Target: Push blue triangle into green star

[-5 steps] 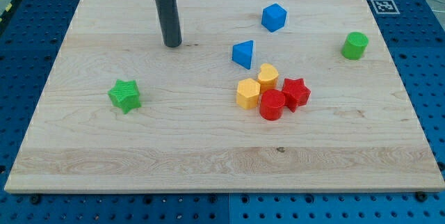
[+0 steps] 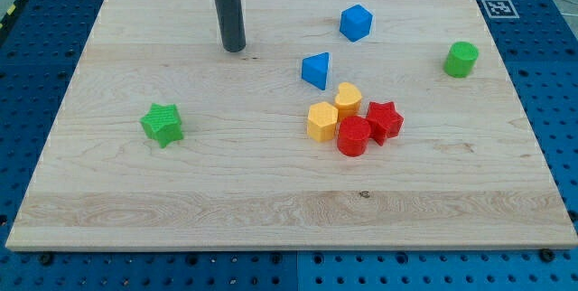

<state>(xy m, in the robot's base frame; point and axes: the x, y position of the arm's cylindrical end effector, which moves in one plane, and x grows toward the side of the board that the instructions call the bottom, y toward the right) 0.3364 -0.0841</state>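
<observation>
The blue triangle (image 2: 316, 70) lies a little right of the board's middle, toward the view's top. The green star (image 2: 163, 124) lies far to its left and lower, on the board's left side. My tip (image 2: 234, 49) rests on the board at the view's top, well left of the blue triangle and above and right of the green star. It touches no block.
A blue hexagonal block (image 2: 356, 23) lies above and right of the triangle. A green cylinder (image 2: 461, 59) is at the right. Just below the triangle sits a cluster: yellow heart-shaped block (image 2: 349, 99), yellow hexagon (image 2: 322, 120), red cylinder (image 2: 353, 136), red star (image 2: 385, 119).
My tip has moved a little to the right and toward the view's top. No block has moved.
</observation>
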